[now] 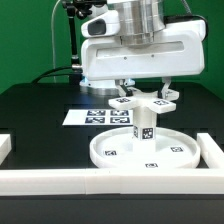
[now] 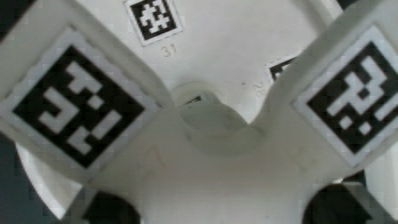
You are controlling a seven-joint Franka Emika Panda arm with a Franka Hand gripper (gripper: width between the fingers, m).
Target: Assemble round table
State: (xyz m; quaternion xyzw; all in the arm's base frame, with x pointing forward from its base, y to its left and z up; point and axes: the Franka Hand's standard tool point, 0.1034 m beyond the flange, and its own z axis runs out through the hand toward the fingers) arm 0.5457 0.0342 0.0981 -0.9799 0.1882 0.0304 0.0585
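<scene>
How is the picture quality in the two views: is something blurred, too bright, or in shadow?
Exterior view: even light, small and soft; the white round disc and border wall look nearly washed out against the black table. Wrist view: very close, so the cross-shaped foot piece fills the frame, its tags slightly blurred, with a grey shadow in the notch between its arms.

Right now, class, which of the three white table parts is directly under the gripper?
The cross-shaped foot, topping the upright leg under the gripper. The round disc lies flat below.
</scene>
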